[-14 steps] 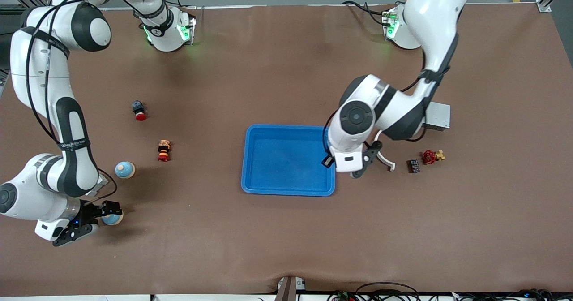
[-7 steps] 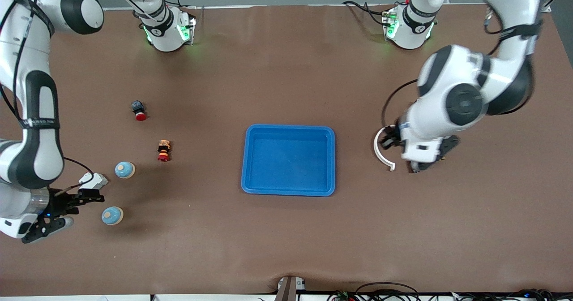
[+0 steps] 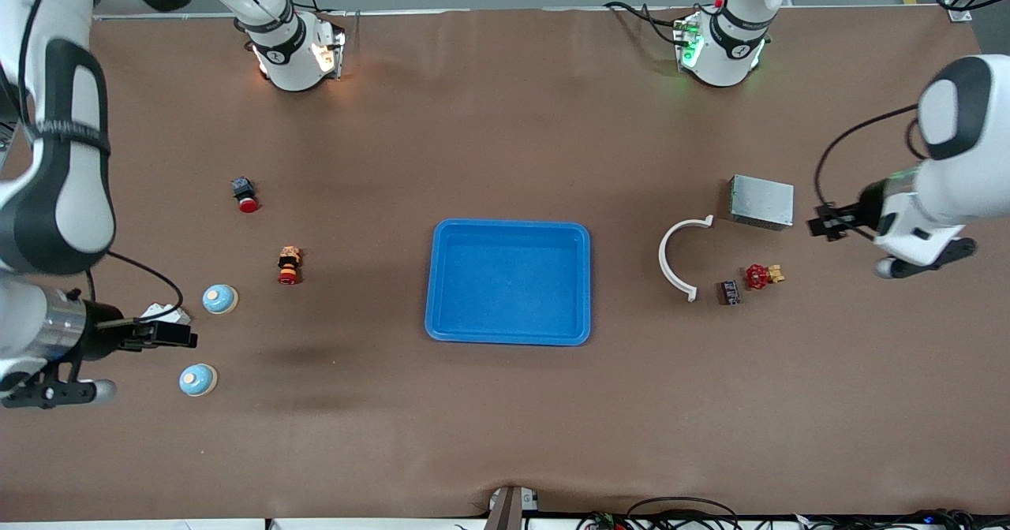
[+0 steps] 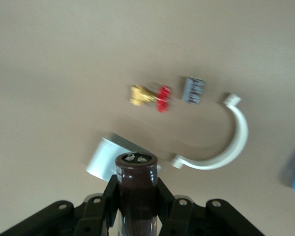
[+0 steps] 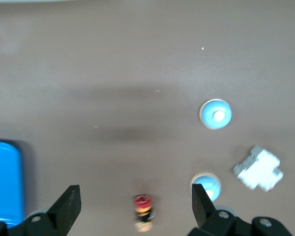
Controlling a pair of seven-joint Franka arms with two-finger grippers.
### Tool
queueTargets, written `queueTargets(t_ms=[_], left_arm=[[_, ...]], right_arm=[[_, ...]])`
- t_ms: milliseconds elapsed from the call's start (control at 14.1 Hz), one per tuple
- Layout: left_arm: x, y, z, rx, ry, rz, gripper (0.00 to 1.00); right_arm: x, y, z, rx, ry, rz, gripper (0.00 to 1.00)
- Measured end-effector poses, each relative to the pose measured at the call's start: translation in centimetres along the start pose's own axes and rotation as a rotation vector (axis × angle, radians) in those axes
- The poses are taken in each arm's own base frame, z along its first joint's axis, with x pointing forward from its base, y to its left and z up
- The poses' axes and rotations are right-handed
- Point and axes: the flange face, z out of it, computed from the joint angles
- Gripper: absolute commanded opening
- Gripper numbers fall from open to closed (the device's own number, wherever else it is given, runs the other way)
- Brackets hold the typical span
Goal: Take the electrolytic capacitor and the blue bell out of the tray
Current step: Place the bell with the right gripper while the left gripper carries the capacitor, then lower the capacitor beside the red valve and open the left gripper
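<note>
A dark brown cylindrical capacitor (image 4: 136,189) with a silver top stands between the fingers of my left gripper (image 4: 136,192), which is shut on it. That gripper (image 3: 822,223) hangs over the table at the left arm's end, beside the grey metal box (image 3: 761,201). Two blue dome bells lie at the right arm's end, one bell (image 3: 220,299) farther from the front camera and the other bell (image 3: 197,379) nearer. My right gripper (image 3: 184,335) hovers open and holds nothing, off to the side of the two bells (image 5: 216,113) (image 5: 206,186).
A blue tray (image 3: 509,339) sits mid-table. Near the grey box lie a white curved bracket (image 3: 669,258), a red valve (image 3: 759,276) and a small dark block (image 3: 729,292). A red push button (image 3: 248,196), an orange-red button (image 3: 289,266) and a white breaker (image 3: 162,311) lie toward the right arm's end.
My left arm swung from the tray's edge out to its own end of the table, carrying the capacitor. My right gripper drew back from the nearer bell, which stays on the table.
</note>
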Motion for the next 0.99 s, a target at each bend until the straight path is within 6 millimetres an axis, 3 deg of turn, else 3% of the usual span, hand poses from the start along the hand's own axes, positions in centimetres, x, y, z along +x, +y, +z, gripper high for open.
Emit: queueTargets(t_ms=[141, 283, 354, 566, 778, 990], left_arm=[[1.2, -4.9, 2.0, -0.008, 0.051, 0.087, 0.00], [2.1, -8.1, 5.5, 0.025, 0.104, 0.136, 0.00], [2.5, -8.6, 7.3, 0.046, 0.119, 0.157, 0.00], [4.6, -8.1, 12.7, 0.067, 0.163, 0.212, 0.00], [6.6, -7.7, 18.1, 0.036, 0.208, 0.229, 0.00], [7.6, -7.5, 21.5, 0.011, 0.206, 0.228, 0.00]], right_arm=[[-1.9, -1.7, -4.8, -0.007, 0.041, 0.024, 1.00], [-3.2, -1.0, -7.0, -0.029, 0.049, 0.026, 1.00], [-3.5, -0.3, -7.5, -0.040, 0.048, 0.019, 1.00], [-4.6, 1.6, -9.0, -0.092, 0.044, -0.010, 1.00], [-7.1, 2.0, -11.2, -0.109, 0.054, -0.039, 1.00], [-9.7, 2.2, -11.8, -0.119, 0.118, -0.060, 1.00]])
